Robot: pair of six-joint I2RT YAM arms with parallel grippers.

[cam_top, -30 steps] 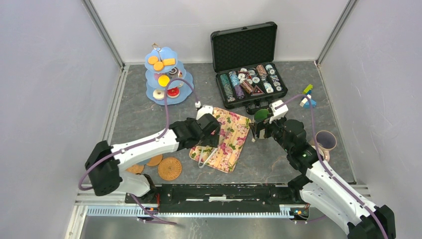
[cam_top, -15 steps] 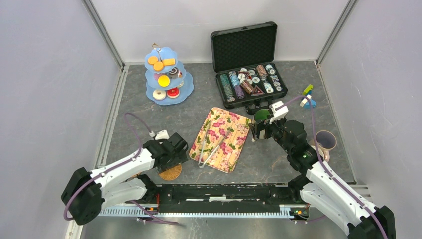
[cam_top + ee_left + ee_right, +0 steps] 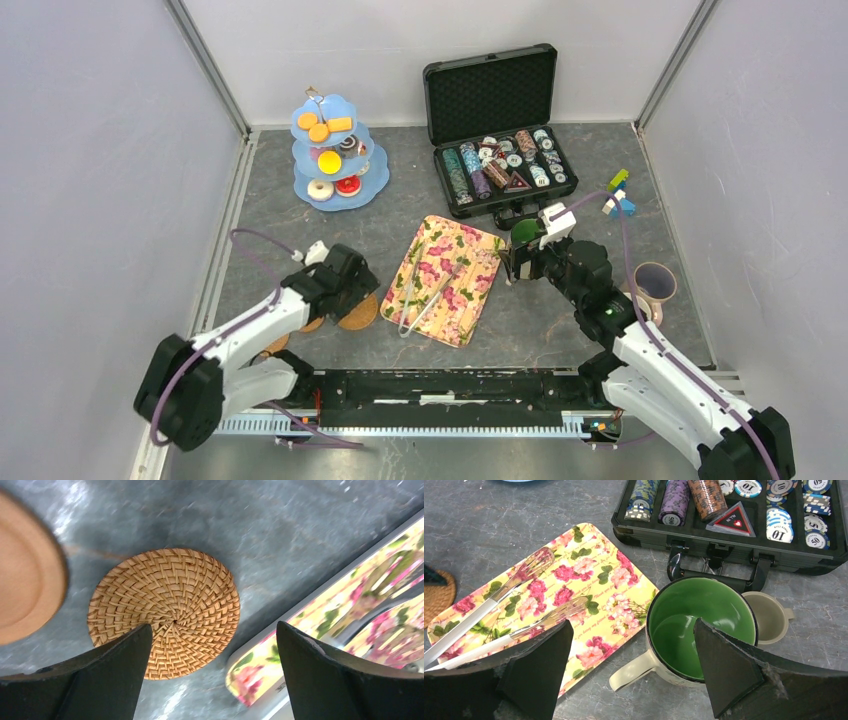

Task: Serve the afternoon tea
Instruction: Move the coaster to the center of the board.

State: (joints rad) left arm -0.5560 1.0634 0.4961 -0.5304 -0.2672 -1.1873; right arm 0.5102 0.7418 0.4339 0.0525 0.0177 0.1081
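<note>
1. The bench [image 3: 290,235] carries all items. Every position below is given from the floral tray [image 3: 478,270], which lies at mid-bench.
2. Black case [image 3: 490,95]: beyond the tray's far-right corner, lid raised, with poker chips [image 3: 674,500] in rows inside.
3. Tiered stand [image 3: 372,190]: well beyond the tray's far-left corner. Orange-yellow biscuits [image 3: 318,130] lie on the top tier. A white donut [image 3: 320,188] and a red one [image 3: 347,185] lie on the bottom tier.
4. Left pincer [image 3: 213,626]: at the tray's left edge, released, with its jaws spread wide and nothing between them. It hangs over the woven coaster [image 3: 165,610].
5. Right pincer [image 3: 632,622]: at the tray's right far corner, released, with its jaws spread wide. It grips nothing. In the wrist view, the fingers frame the green-lined mug [image 3: 679,625].
6. Green-lined mug: upright on the bench just beside the tray's right far corner, with its handle turned toward the tray.
7. Lilac mug [image 3: 655,285]: upright and well to the right of the tray.
8. Small pale cup [image 3: 769,615]: directly behind the green-lined mug, on the side away from the tray.
9. Woven coaster: flat on the bench just beside the tray's left edge, with a narrow gap between them.
10. Smooth brown disc [image 3: 25,580]: just beyond the coaster, on the side away from the tray.
11. Tongs [image 3: 425,295]: lying lengthwise on the tray.
12. Coloured blocks [image 3: 618,195]: far right of the tray, beside the case.
</note>
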